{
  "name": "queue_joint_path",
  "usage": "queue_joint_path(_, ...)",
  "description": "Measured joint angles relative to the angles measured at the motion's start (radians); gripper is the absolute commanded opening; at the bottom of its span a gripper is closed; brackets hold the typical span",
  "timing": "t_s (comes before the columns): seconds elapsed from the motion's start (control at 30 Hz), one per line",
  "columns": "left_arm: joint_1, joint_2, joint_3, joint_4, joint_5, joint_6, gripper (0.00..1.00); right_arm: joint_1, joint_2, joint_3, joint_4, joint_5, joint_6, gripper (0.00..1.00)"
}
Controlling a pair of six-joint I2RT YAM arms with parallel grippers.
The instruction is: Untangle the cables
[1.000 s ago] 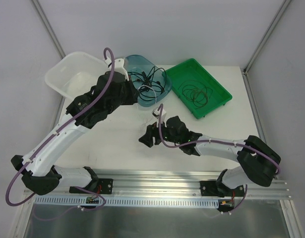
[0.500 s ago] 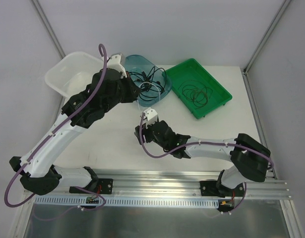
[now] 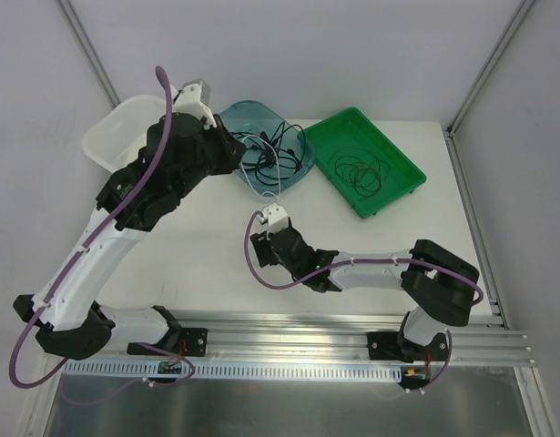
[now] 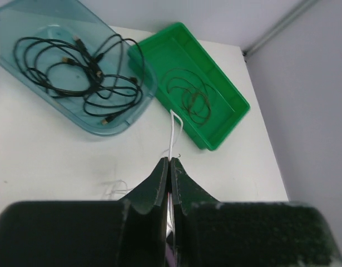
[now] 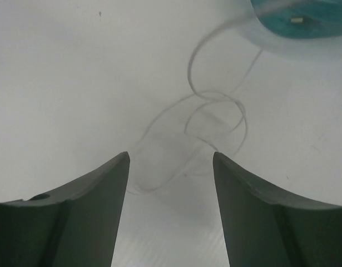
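A tangle of black cables [image 3: 276, 151] [image 4: 76, 67] lies in the blue tray [image 3: 293, 177] [image 4: 26, 83]. A dark brown cable coil [image 3: 357, 171] [image 4: 190, 97] rests in the green tray [image 3: 402, 173] [image 4: 226, 94]. My left gripper [image 3: 234, 153] [image 4: 171, 161] hangs high beside the blue tray, shut on a thin white cable [image 4: 172, 133] [image 3: 259, 189] that trails down to the table. My right gripper [image 3: 258, 250] [image 5: 171, 156] is open low over the table, with loose white cable loops [image 5: 215, 111] just ahead of its fingers and nothing between them.
A white tub [image 3: 106, 137] stands at the back left behind the left arm. The blue and green trays sit side by side at the back. Purple hoses run along both arms.
The left arm has risen and swung back to the left, pulling the white cable with it. The right gripper has turned, staying near the cable's loose loops.
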Motion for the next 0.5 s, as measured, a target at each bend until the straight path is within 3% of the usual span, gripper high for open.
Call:
queue_joint_path(0.17,0.146,0.002,0.048,-0.019,0.002,0.040,0.00,-0.022,-0.107,-0.086,-0.113,0.000,0.046,0.63)
queue_joint_path(0.5,0.158,-0.021,0.272,-0.011,-0.107,0.227,0.00,-0.146,-0.177,-0.174,-0.209,-0.119,0.135,0.61)
